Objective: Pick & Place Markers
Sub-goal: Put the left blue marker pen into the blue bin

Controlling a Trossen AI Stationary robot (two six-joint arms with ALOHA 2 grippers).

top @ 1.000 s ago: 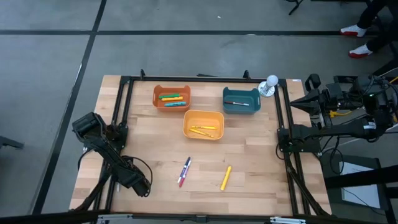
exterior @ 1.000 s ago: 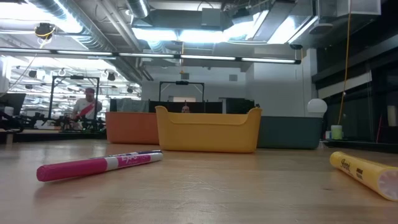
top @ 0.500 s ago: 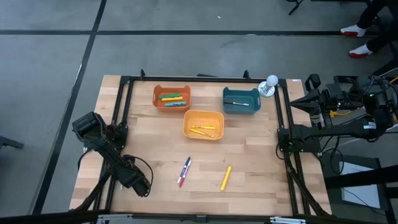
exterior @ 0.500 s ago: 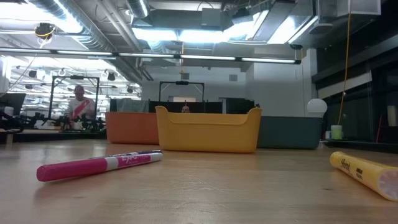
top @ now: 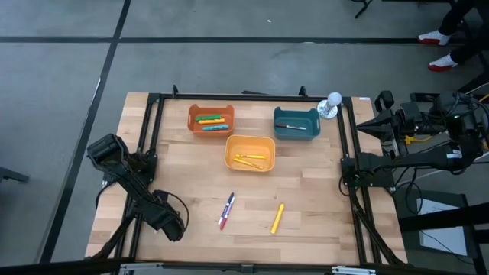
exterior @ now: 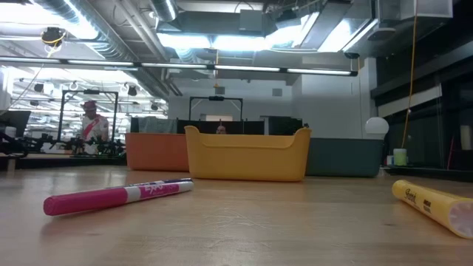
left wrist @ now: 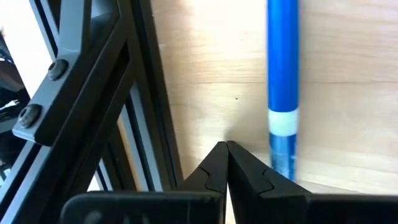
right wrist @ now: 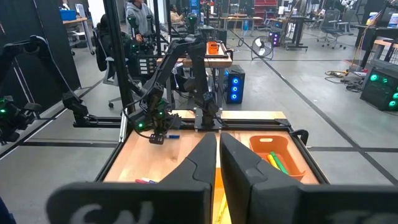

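Observation:
Two markers, one pink (top: 224, 218) and one blue-and-white (top: 229, 203), lie side by side on the near middle of the table, with a yellow marker (top: 277, 218) to their right. In the low view the pink marker (exterior: 118, 196) and yellow marker (exterior: 436, 207) lie flat on the wood. My left gripper (top: 173, 227) is shut low over the near left corner; a blue marker (left wrist: 283, 93) lies flat on the wood just beside its fingertips (left wrist: 226, 149), untouched as far as I can see. My right gripper (right wrist: 217, 138) is shut and waits by the table's right edge (top: 367, 164).
At the far side stand an orange bin and a teal bin, and in the middle a yellow bin (top: 250, 153), each with markers inside. A black frame rail (left wrist: 93, 93) runs close to the left gripper. A white ball on a stand (top: 333, 101) is at the far right corner.

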